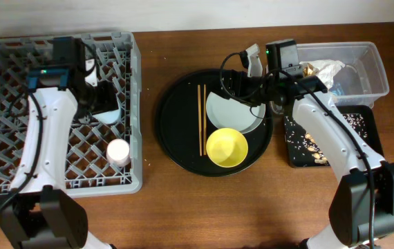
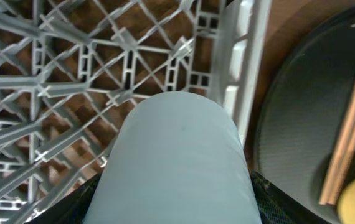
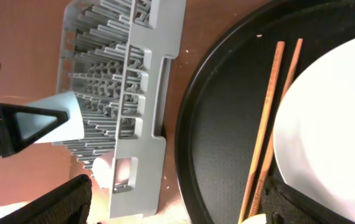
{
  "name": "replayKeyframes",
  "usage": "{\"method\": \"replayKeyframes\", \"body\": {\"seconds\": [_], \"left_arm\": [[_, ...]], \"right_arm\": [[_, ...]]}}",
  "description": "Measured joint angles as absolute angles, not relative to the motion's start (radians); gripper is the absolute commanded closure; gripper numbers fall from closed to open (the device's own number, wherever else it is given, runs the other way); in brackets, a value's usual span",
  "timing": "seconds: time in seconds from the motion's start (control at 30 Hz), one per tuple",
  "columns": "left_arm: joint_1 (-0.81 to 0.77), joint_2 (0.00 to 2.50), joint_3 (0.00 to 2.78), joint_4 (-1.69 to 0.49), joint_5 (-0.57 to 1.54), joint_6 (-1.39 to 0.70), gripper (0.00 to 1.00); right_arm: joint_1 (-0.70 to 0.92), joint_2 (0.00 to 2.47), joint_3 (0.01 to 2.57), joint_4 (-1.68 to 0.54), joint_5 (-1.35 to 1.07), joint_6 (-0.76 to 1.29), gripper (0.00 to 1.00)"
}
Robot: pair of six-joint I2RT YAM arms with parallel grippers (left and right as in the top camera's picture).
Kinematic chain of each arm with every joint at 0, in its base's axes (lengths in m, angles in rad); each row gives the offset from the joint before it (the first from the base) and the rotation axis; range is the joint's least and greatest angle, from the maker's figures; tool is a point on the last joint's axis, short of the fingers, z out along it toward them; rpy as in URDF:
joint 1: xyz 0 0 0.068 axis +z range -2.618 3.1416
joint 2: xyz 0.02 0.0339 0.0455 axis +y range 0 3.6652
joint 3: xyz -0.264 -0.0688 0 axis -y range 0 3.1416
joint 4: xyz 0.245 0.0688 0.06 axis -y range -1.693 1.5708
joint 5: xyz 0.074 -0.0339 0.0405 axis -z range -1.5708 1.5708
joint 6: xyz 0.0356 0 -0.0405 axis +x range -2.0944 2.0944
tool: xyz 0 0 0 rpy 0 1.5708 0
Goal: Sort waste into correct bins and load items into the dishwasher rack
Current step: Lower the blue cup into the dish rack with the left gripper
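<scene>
My left gripper (image 1: 99, 97) is shut on the light blue cup (image 1: 111, 112) and holds it over the grey dishwasher rack (image 1: 3, 62). The cup fills the lower middle of the left wrist view (image 2: 177, 162). The pink cup (image 1: 119, 151) stands in the rack. The chopsticks (image 1: 201, 119), grey-green plate (image 1: 233, 111) and yellow bowl (image 1: 227, 146) lie on the round black tray (image 1: 176, 138). My right gripper (image 1: 242, 84) is open and empty above the plate's far edge. In the right wrist view its jaws (image 3: 184, 205) flank the chopsticks (image 3: 265, 124) and plate (image 3: 333, 124).
The clear tub (image 1: 373, 69) at the back right holds crumpled white napkins (image 1: 325, 69). The shallow black tray (image 1: 366, 138) in front of it holds brown scraps and rice-like grains. Bare brown table lies between the rack and the round tray.
</scene>
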State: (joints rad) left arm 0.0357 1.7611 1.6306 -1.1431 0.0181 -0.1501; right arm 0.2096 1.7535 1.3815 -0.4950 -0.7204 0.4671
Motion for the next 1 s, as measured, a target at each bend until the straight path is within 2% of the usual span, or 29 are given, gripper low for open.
{"method": "replayKeyframes", "body": {"seconds": [0.27,0.93,0.97,1.0], "left_arm": [[0.024,1.797,1.528,-1.074,-0.093,-0.150,0.35],[0.023,1.820,1.527,-1.066,-0.006,-0.150,0.36],[0.023,1.820,1.527,-1.066,-0.002,-0.150,0.35],[0.023,1.820,1.527,-1.066,0.002,-0.150,0.27]], "right_arm": [[0.210,1.753,1.382,-0.506,-0.714,0.463,0.12],[0.210,1.753,1.382,-0.520,-0.710,0.464,0.12],[0.210,1.753,1.382,-0.520,-0.710,0.463,0.12],[0.210,1.753,1.382,-0.520,-0.710,0.463,0.12]]}}
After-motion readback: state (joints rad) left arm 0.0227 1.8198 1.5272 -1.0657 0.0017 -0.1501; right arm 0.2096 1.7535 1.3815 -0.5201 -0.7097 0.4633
